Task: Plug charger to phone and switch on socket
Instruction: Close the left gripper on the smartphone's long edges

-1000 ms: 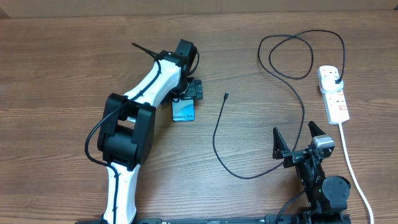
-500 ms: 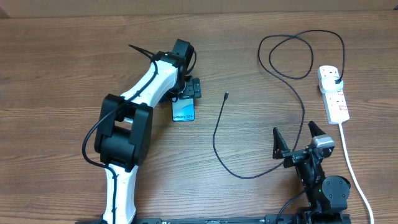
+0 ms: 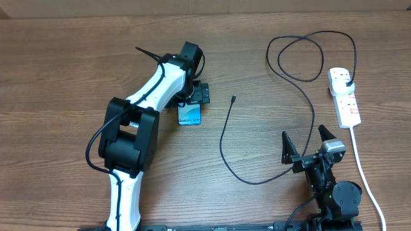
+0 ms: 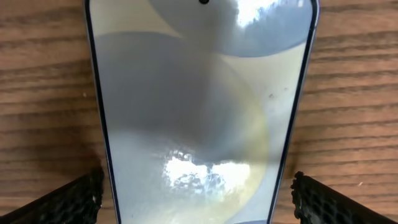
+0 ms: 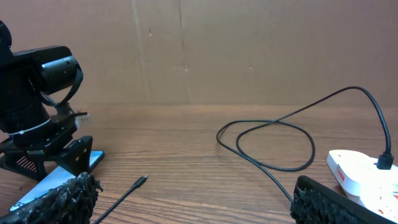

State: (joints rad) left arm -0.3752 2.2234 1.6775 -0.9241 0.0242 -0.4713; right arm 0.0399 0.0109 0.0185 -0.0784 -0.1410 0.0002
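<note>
- The left end effector [image 3: 194, 96] hangs over the far end of the slim rectangular smartphone with a light blue-white screen [image 3: 189, 116], near the middle of the brown wooden surface [image 3: 64, 64].
- In the left wrist view its two black ribbed fingers [image 4: 68, 200] stand released, one on each side of the phone [image 4: 199, 124]. The left one is just beside the phone's edge, and a strip of wood shows between the phone and the right one.
- The phone lies flat, screen up, and the end printed "Galaxy S24" points toward the robot's base.
- The long thin black charger cable [image 3: 221, 138] lies to the right of the phone. Its small connector tip [image 3: 234, 98] rests on the wood, near the phone but apart from it.
- The cable curves toward the robot, rises and loops at the far right. Its black plug [image 3: 347, 82] sits in the white elongated power strip with red markings [image 3: 343, 96].
- A thick white cord [image 3: 363, 167] runs from the strip toward the near edge.
- The right end effector [image 3: 303, 138] is held up above the table near the base, spread wide, with nothing between its fingers [image 5: 56, 200].
</note>
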